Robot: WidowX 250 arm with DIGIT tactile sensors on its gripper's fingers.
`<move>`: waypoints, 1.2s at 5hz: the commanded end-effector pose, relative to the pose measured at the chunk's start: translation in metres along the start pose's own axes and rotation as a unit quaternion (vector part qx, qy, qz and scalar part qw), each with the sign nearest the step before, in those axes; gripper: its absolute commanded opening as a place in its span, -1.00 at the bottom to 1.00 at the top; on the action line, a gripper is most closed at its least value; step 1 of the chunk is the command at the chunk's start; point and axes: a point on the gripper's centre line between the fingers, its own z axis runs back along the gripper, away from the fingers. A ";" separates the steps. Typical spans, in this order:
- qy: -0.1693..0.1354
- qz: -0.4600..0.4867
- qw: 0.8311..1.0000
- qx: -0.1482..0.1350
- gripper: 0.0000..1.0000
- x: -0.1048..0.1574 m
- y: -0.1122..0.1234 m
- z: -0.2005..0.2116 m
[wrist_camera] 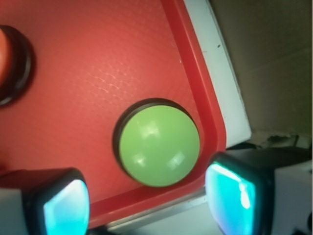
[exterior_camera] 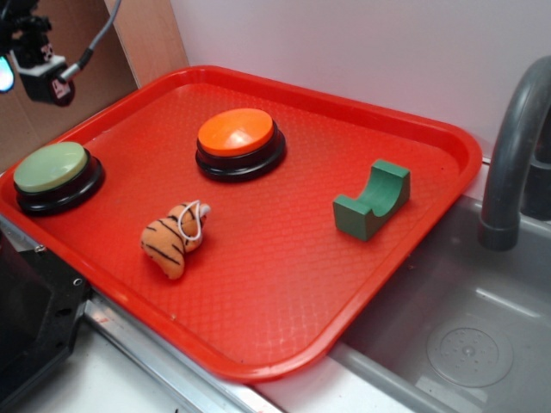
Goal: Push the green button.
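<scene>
In the red tray's (exterior_camera: 448,146) left corner sits the green button (wrist_camera: 159,147), just beside the rim. Gripper (wrist_camera: 146,205) hangs above it, clear of the cap, fingers (wrist_camera: 66,203) spread apart, holding nothing. Orange button (exterior_camera: 237,133) mid-tray, well apart

Black gripper (wrist_camera: 146,205), cyan-glowing fingertips (wrist_camera: 66,208), grey cable (exterior_camera: 96,39).
</scene>
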 end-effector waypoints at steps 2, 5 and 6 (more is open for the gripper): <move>-0.008 0.012 1.000 -0.007 1.00 -0.004 0.006 -0.047; -0.005 -0.035 0.999 -0.014 1.00 0.001 0.000 -0.068; -0.015 -0.056 0.998 -0.029 1.00 0.002 -0.003 -0.059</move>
